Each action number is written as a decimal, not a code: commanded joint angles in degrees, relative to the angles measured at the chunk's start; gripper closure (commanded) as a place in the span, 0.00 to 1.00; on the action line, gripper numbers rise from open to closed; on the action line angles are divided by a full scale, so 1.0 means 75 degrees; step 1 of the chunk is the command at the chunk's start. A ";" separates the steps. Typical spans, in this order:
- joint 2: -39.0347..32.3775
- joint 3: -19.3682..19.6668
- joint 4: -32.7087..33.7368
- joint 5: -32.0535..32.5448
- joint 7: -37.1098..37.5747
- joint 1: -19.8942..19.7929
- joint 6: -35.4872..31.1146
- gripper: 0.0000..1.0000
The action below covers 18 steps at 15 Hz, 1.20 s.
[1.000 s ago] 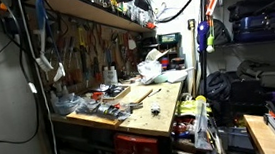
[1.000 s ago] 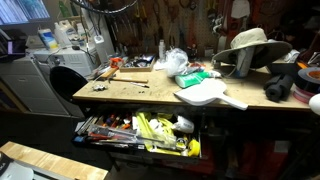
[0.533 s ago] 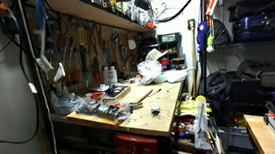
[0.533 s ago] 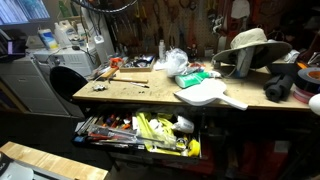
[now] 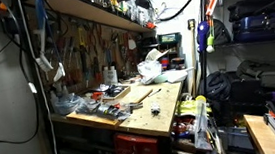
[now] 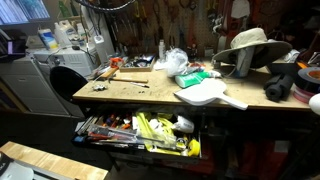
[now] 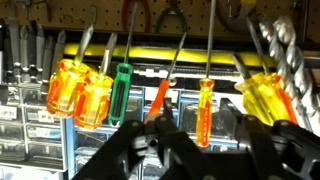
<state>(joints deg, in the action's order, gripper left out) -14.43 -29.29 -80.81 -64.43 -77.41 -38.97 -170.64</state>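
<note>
The slim orange screwdriver [image 7: 157, 100] hangs on a wall rack at 12 o'clock of the gripper [image 7: 200, 152] in the wrist view. It is not held by the gripper, with its shaft above its handle as pictured. The gripper's fingers are spread, with the slim orange handle between them.

A yellow-handled screwdriver [image 7: 205, 108] hangs just beside it at 1 o'clock, and a green-handled screwdriver [image 7: 120, 90] hangs at 10 o'clock. Amber handles [image 7: 75, 92] hang at 9 o'clock, and a large twist bit [image 7: 285, 50] at 2 o'clock.

Judged procedure: the handles hang close together.
1. Centre on one handle only.
2. Set the fingers square across it.
3. Advance straight, so that neighbouring tools are not knocked off the rack.

Small-parts drawers [image 7: 30, 135] sit behind the rack.

In both exterior views the bench [image 5: 170, 109] [image 6: 150, 95] carries loose tools and bags. An open tool drawer [image 6: 140, 130] projects at 6 o'clock below its front edge. The gripper cannot be made out in those views.
</note>
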 commanded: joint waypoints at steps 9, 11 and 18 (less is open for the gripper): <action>0.0501 0.0153 -0.0597 0.0380 0.0217 -0.0066 0.0310 0.52; 0.0658 0.0142 -0.0763 0.0304 0.0125 -0.0118 0.0347 0.49; 0.1532 0.0146 -0.1671 -0.0428 -0.0460 -0.0620 0.1008 0.52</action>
<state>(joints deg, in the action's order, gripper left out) -8.31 -28.64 -87.42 -64.28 -78.37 -41.26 -166.59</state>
